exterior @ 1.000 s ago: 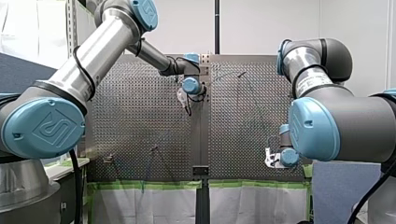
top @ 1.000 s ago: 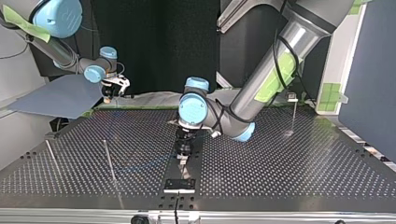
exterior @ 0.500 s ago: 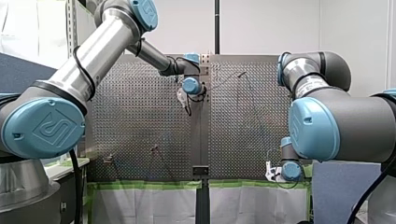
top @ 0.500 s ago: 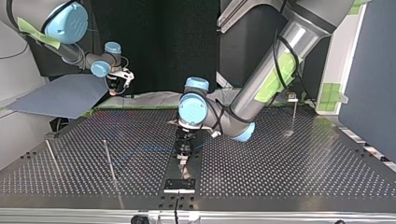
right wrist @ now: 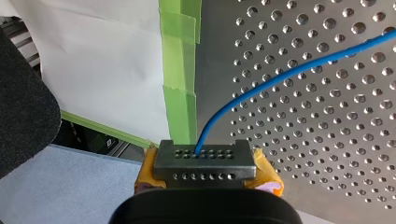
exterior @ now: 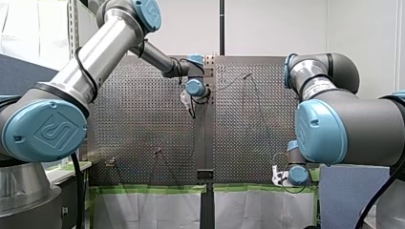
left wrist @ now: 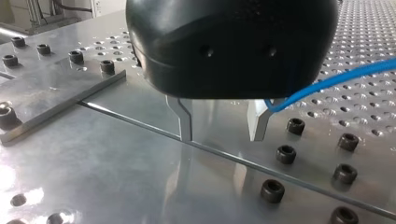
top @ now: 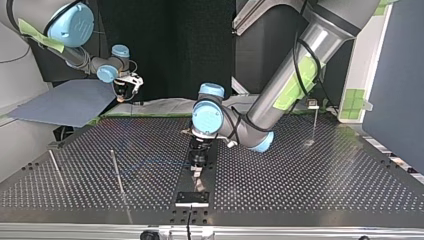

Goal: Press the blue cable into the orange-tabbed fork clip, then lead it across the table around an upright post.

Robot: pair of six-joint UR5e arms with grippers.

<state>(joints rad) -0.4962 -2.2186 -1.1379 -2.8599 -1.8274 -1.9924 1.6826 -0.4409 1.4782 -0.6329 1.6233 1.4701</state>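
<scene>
1. The perforated tabletop (top: pixel 310 180) fills the top view, with a plain strip running down its middle.
2. My left arm (top: pixel 295 65) comes in at the top view's right and reaches down to that strip. My right arm (top: pixel 70 25) is at the view's left, out past the tabletop's far edge.
3. My left pincer (left wrist: pixel 222 135) stands released just over the strip, its metal fingers (left wrist: pixel 184 123) apart with nothing between them.
4. My right pincer (right wrist: pixel 205 161) is clenched on the blue cable (right wrist: pixel 280 74), which comes out from between its yellow pads.
5. Of the thin upright posts, the nearest one to the strip (top: pixel 118 172) stands in the top view's left half, well apart from both pincers.
6. A small black block (top: pixel 191 197) sits on the strip just ahead of the left pincer. No orange tab shows, so I cannot tell whether this is the clip.
7. The cable's long axis runs across the tabletop from the right pincer toward the left one. In the left wrist view it ends up beside one finger, on its outer side, not in the gap. The left arm is much nearer the block, so the pressing likely falls to it.
</scene>
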